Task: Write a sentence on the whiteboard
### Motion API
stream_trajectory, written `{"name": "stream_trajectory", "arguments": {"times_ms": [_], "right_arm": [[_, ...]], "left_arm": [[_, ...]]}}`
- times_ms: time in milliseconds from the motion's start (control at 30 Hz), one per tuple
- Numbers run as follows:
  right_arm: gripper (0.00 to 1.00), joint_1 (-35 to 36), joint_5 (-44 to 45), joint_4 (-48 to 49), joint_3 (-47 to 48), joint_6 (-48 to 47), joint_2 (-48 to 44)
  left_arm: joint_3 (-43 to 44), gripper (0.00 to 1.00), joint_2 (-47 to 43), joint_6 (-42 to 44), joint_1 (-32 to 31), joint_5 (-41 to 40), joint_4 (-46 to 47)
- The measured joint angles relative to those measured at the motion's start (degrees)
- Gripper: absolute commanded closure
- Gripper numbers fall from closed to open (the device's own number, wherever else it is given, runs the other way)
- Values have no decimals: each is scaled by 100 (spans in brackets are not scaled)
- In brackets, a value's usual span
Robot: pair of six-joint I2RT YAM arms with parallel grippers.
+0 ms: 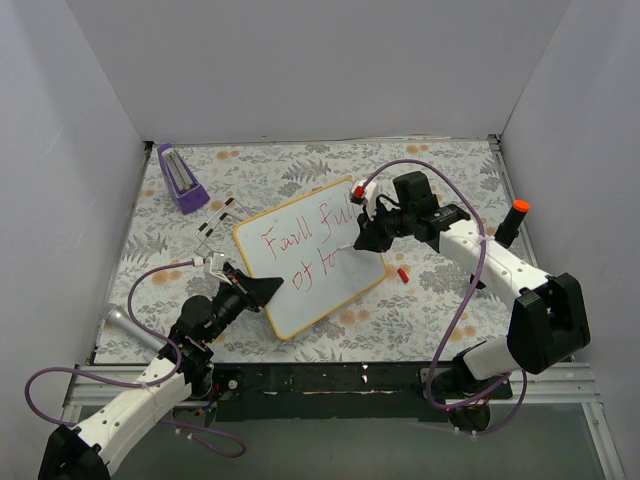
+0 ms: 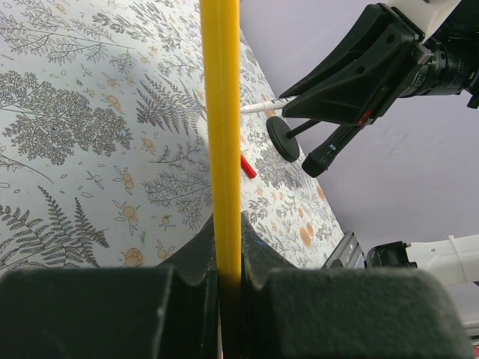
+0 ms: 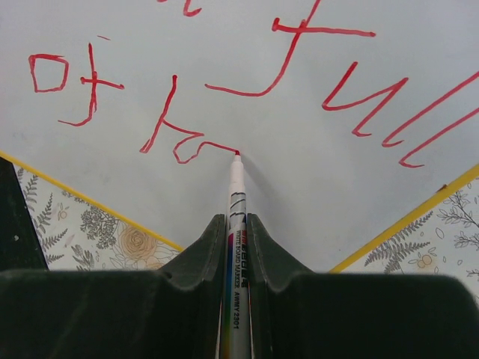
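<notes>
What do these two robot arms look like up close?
The left arm and right arm have white rounded segments joined by chunky black joints. The left gripper and right gripper are black, with two wedge-shaped fingers. A thin purple cable loops along each arm.

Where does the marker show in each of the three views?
Top external: marker right of centre, held by right gripper over whiteboard.
Left wrist: thin white stub, upper middle.
Right wrist: bottom centre, tip touching board.
Shared landmark: the whiteboard's yellow frame.
</notes>
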Motion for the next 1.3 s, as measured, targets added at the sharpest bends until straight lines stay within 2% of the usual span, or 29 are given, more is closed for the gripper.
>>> {"name": "stream_trajectory", "arguments": {"times_ms": [367,633,1300], "right_arm": [[99,-72,-118,-146,-17,-208,0],[99,173,-262,-245,-87,-289,7],[99,11,-232,-76,85,2,31]], "left_arm": [[0,100,-15,-2,-2,13,-13],[0,100,35,-4,0,7,24],[0,100,0,0,0,17,17]]}}
